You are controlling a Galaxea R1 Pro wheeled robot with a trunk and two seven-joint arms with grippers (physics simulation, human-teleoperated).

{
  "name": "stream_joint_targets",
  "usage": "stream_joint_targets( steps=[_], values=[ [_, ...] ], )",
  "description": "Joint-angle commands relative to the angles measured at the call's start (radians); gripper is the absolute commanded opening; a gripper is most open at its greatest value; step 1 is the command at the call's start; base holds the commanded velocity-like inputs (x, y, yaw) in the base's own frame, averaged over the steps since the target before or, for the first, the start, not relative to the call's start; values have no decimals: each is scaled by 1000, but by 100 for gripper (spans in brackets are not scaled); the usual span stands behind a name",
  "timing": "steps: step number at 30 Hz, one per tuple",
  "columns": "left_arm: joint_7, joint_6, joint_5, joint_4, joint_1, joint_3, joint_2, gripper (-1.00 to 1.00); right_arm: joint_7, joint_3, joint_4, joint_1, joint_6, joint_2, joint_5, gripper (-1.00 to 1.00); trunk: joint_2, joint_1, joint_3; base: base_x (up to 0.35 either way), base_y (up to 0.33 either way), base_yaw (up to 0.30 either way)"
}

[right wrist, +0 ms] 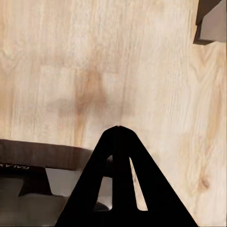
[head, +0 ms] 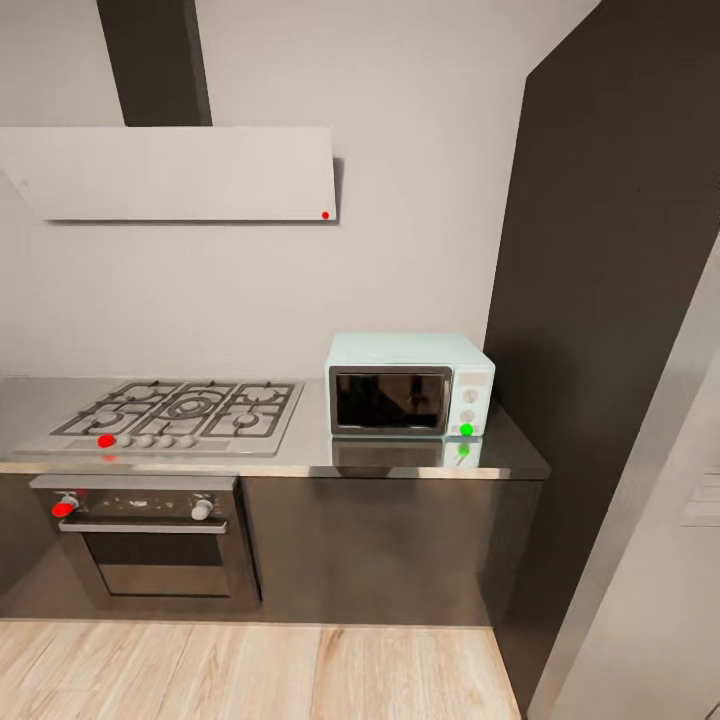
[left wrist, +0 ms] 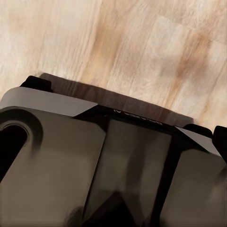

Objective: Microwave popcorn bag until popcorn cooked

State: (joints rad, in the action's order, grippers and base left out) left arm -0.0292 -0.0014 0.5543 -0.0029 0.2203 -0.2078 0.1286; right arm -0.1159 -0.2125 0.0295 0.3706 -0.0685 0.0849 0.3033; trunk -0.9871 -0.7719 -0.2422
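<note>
Ahead, we face the microwave [head: 410,390] on the bench [head: 300,452].
Door shut, beside the gas hob [head: 180,410]. Our right claw [right wrist: 118,130] looks closed above wood floor [right wrist: 94,56]; left claw's state we cannot tell.

I stand in a home kitchen: a grated steel gas hob [head: 180,410] sits left of centre on a grey metallic surface [head: 400,458], a dark built-in oven [head: 150,540] beneath, a white hood [head: 170,172] upper left, a pale-blue boxy microwave [head: 410,385] at centre, and light wood flooring [head: 250,672] along the bottom.

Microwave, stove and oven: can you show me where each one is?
microwave [head: 390,398]: head view, on its dark glass door.
gas hob [head: 185,408]: head view, on the middle burner grate.
built-in oven [head: 155,560]: head view, on its door glass.
</note>
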Motion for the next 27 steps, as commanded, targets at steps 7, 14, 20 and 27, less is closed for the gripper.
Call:
stream_joint_targets(
  steps=[7,14,20,27],
  values=[
    [-3,0,6,0,1,-9,0,100,0,-13,5,-193,-68,-3,5,-100,-1,0,-1,0,0,0],
    [-6,-81,-14,-9,1,-12,-162,100,12,-61,3,-260,-111,-24,-73,-100,-1,0,-1,0,0,0],
    [-6,-81,-14,-9,1,-12,-162,100,12,-61,3,-260,-110,-24,-74,-100,-1,0,-1,0,0,0],
    [-6,-81,-17,-9,1,-12,-162,100,12,-61,3,-260,-111,-24,-73,-100,-1,0,-1,0,0,0]
  ],
)
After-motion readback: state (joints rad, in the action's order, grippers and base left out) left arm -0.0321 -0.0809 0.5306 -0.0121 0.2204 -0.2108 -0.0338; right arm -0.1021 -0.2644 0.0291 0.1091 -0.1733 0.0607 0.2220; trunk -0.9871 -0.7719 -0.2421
